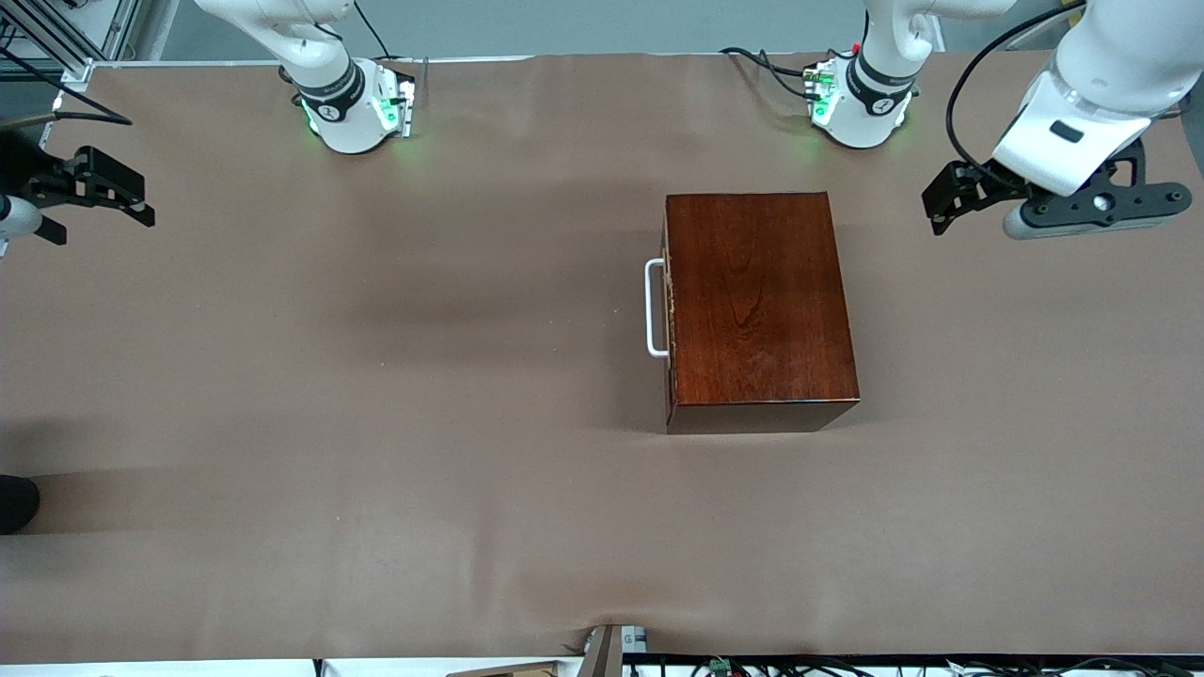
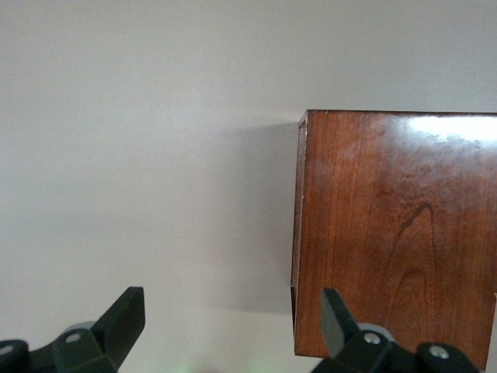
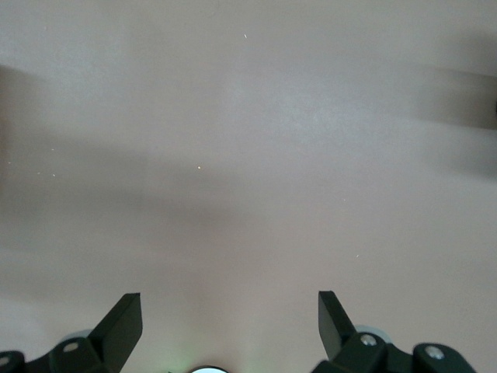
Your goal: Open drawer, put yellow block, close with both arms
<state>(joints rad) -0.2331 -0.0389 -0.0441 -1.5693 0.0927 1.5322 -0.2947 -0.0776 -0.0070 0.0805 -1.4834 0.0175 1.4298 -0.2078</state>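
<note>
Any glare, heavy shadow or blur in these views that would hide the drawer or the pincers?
Front view: sharp, soft shadows, drawer handle clear. Left wrist view: glare on the box top, shadow beside it, left pincer open. Right wrist view: blurry shadow bands on bare table, right pincer open.

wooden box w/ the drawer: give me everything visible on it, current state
The wooden box is a glossy mahogany-coloured rectangular case with visible grain, standing flat on the brown table cover, toward the left arm's end of the table. Its drawer looks fully shut, the dark front flush with the case and facing the right arm's end. A white U-shaped bar handle sticks out from that front. The front edge shows some pale chipping. Nothing rests on the box and neither gripper touches it. No yellow block is in view.
</note>
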